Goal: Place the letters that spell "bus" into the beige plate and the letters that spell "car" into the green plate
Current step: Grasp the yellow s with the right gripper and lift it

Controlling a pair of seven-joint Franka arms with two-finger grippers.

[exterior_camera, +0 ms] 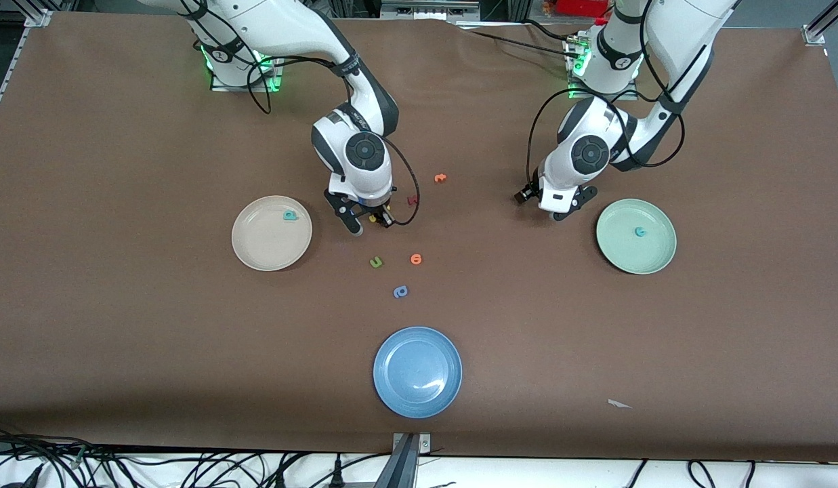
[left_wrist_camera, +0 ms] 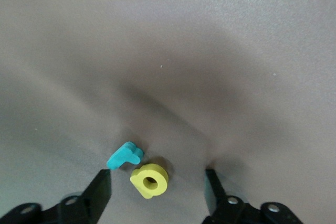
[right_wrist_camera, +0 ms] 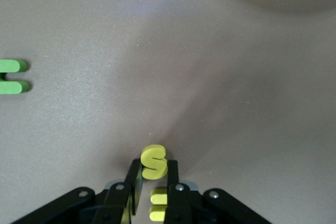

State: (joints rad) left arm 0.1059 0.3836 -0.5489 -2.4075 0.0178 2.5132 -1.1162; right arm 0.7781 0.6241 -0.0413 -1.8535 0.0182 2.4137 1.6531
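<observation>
Front view first: beige plate (exterior_camera: pixel 256 261) toward the right arm's end of the table, with the teal b (exterior_camera: pixel 290 215) lying in it. Green plate (exterior_camera: pixel 618 261) toward the left arm's end, holding the teal c (exterior_camera: pixel 640 232).

Right gripper (exterior_camera: pixel 370 218) down at the table just beside the beige plate, on the side toward the middle. Over in the right wrist view, fingers (right_wrist_camera: pixel 172 179) closing around the yellow s, another yellow letter behind it seen as two little bars. Yellow s (right_wrist_camera: pixel 154 162) right at the fingertips, touching them; can't tell if it's pinched yet.

Left gripper (exterior_camera: pixel 573 205) low over the table near the green plate, also on the side toward the middle. From the left wrist view, fingers (left_wrist_camera: pixel 100 190) spread wide and gripping nothing. Yellow a (left_wrist_camera: pixel 149 180) flat on the table between them, teal r (left_wrist_camera: pixel 125 156) tucked right up against it. Neither letter visible from the front, hidden under the gripper.

Leftovers around the middle: green u (exterior_camera: pixel 376 262), periwinkle letter (exterior_camera: pixel 400 291), two orange letters (exterior_camera: pixel 416 258) and (exterior_camera: pixel 440 178), plus a dark red letter (exterior_camera: pixel 412 200) near the right gripper. Blue plate (exterior_camera: pixel 405 379) nearest the front camera.
</observation>
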